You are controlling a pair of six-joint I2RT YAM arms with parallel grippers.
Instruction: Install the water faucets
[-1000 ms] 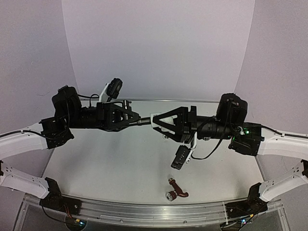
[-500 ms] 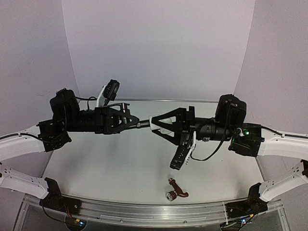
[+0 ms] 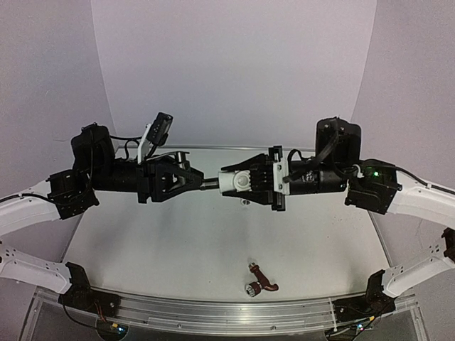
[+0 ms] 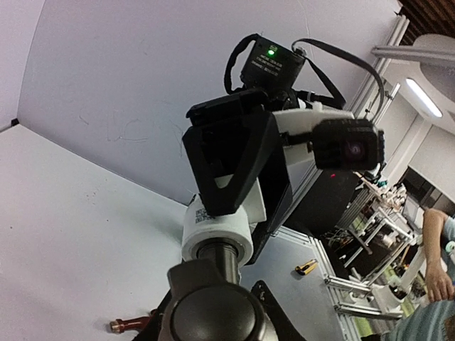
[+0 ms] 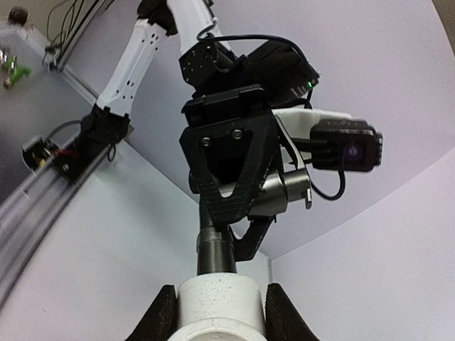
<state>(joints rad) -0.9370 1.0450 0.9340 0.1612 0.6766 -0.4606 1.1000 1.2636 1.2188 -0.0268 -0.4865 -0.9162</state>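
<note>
Above the table's middle, my left gripper [image 3: 190, 177] is shut on the dark grey water faucet [image 3: 183, 172]. Its stem [image 3: 210, 182] runs into the mouth of a white pipe fitting [image 3: 238, 182], on which my right gripper [image 3: 231, 182] is shut. In the left wrist view the faucet's round body [image 4: 213, 309] fills the bottom between my fingers and the stem enters the fitting [image 4: 217, 231]. In the right wrist view the fitting [image 5: 217, 302] sits between my black fingers [image 5: 160, 316], with the stem [image 5: 215, 249] above it. The reddish-brown water faucet [image 3: 261, 280] lies on the table near the front edge.
An aluminium rail [image 3: 213, 312] runs along the table's near edge, with both arm bases bolted to it. Flat white walls stand behind and beside the table. Beyond the table, a yellow utility knife [image 4: 307, 266] lies on another surface.
My right wrist has rolled about its axis, swinging its camera up from below and turning the white fitting on the faucet stem. The left gripper has shifted slightly; both grips are unchanged.
</note>
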